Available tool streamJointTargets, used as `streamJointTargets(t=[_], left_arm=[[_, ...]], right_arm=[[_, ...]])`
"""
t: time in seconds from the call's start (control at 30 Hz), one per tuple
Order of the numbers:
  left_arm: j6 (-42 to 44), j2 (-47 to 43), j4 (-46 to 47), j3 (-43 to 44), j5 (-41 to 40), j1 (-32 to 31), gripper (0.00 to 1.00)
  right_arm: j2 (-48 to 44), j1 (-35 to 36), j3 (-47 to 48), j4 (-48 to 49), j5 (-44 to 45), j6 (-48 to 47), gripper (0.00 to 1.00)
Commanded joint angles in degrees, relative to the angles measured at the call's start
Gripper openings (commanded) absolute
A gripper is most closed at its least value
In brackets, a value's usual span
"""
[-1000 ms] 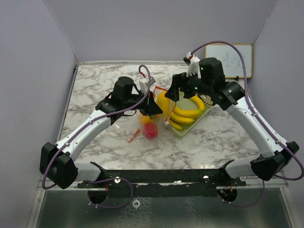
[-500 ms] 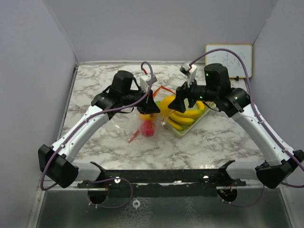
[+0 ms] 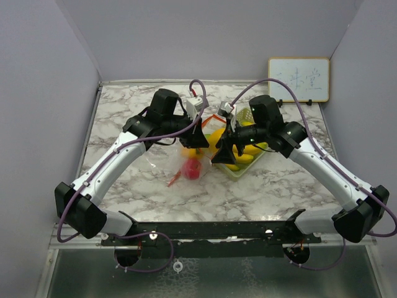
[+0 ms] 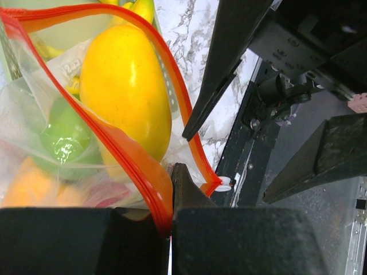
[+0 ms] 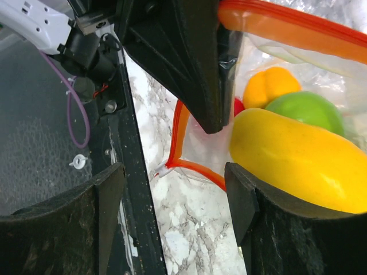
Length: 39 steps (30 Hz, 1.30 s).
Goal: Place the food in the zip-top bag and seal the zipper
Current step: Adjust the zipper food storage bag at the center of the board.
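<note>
right claw (image 5: 172, 177) has swung from the tray (image 3: 240, 172) to the bag (image 4: 129, 166) mouth, jaws narrowed yet apart, empty. left claw (image 4: 171, 220) pinches the rim shut-tight. yellow fruit (image 4: 123, 86) sits in the mouth, so a nudge inward probably follows.
</note>
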Motion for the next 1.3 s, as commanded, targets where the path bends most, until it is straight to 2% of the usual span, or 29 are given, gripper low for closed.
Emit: streamJointTargets(t=[0.0, 0.27, 0.53, 0.73, 0.83, 1.07, 1.27], left_arm=[[1.75, 0.23, 0.15, 2.2, 2.29, -0.1, 0.0], [5.18, 0.28, -3.75, 3.9, 2.56, 0.48, 0.0], [5.55, 1.59, -3.97, 5.68, 8.46, 1.25, 0.0], [6.22, 2.84, -5.92, 6.59, 12.37, 1.3, 0.0], [6.47, 3.05, -6.39, 6.83, 14.72, 1.56, 0.0], [7.91, 4.11, -9.22, 7.89, 19.72, 2.63, 0.0], [7.42, 6.01, -9.1, 8.74, 25.14, 2.9, 0.0]], right_arm=[[1.3, 0.88, -1.15, 2.91, 2.03, -3.8, 0.7], [1.56, 0.96, -2.5, 1.7, 5.04, -9.32, 0.69], [1.1, 2.5, -6.9, 5.61, 6.56, -10.19, 0.65], [-0.91, 3.44, -7.33, 11.37, 12.39, -11.43, 0.51], [-3.77, 3.48, -9.07, 13.85, 12.72, -12.97, 0.47], [-14.53, 3.52, -17.99, 20.72, 10.54, -21.03, 0.49], [-14.24, 3.52, -18.03, 20.26, 6.08, -20.32, 0.51]])
